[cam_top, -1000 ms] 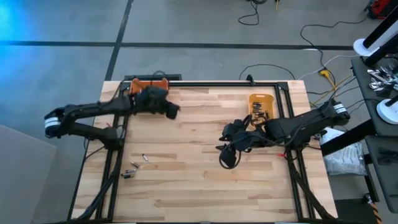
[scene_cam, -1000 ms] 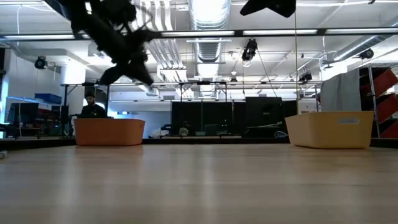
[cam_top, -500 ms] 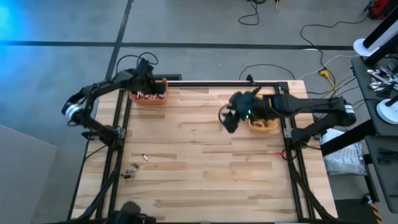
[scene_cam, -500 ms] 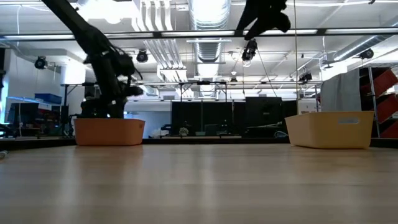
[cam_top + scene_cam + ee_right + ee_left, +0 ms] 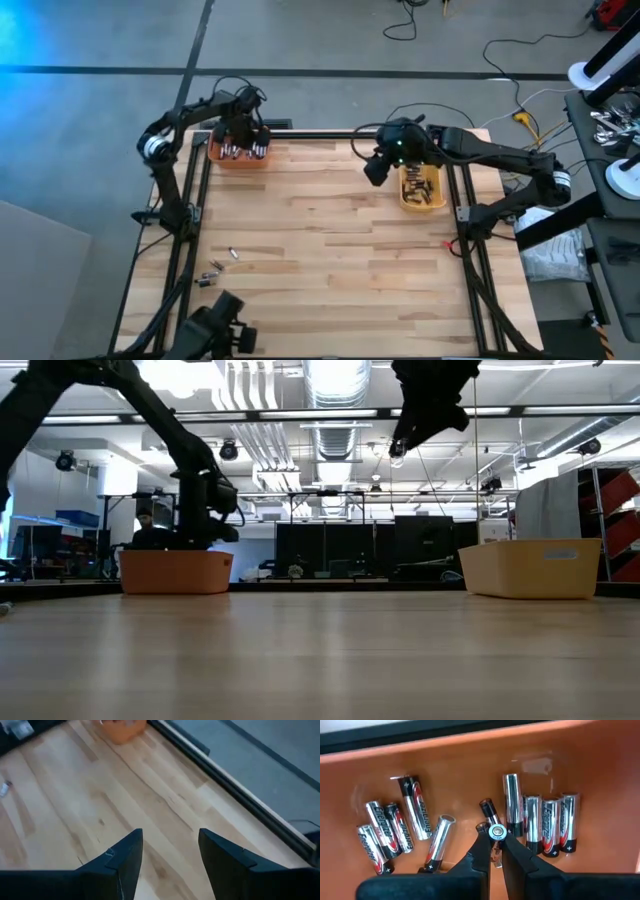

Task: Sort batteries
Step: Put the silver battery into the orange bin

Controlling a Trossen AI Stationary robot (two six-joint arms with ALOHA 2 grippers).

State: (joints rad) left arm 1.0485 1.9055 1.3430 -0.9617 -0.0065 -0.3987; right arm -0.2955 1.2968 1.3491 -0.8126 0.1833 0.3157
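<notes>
My left gripper [image 5: 494, 839] is down inside the orange bin [image 5: 600, 780], fingers nearly closed and pinching one battery [image 5: 496, 832] end-on, its round silver cap facing my wrist camera. Around that held cell, more batteries lie on the bin floor: a row of four [image 5: 542, 822] silver-and-black ones just beside it, a dark one [image 5: 488, 810] touching the fingertip area, a tilted silver one [image 5: 439, 840] near it, and a cluster of three or four [image 5: 390, 832] further off along the floor. "Energizer" reads on at least three of that cluster; plus marks show on several ends. Some of the other labels read "Energizer" too. In the high view the orange bin [image 5: 240, 158] sits at the table's [image 5: 320, 270] far left corner with my left gripper [image 5: 243, 128] over it. My right gripper [image 5: 167, 852] is partly open and holding nothing, hanging above bare wood between the two bins, much closer to the yellow bin [image 5: 421, 185]. In the high view the right gripper [image 5: 377, 168] is just beside the yellow bin, which holds dark batteries [image 5: 420, 183]. Well away from the orange bin, near the table's near left edge, a few loose batteries [image 5: 218, 266] lie on the wood. The low view shows a person [image 5: 148, 530] behind the orange bin.
</notes>
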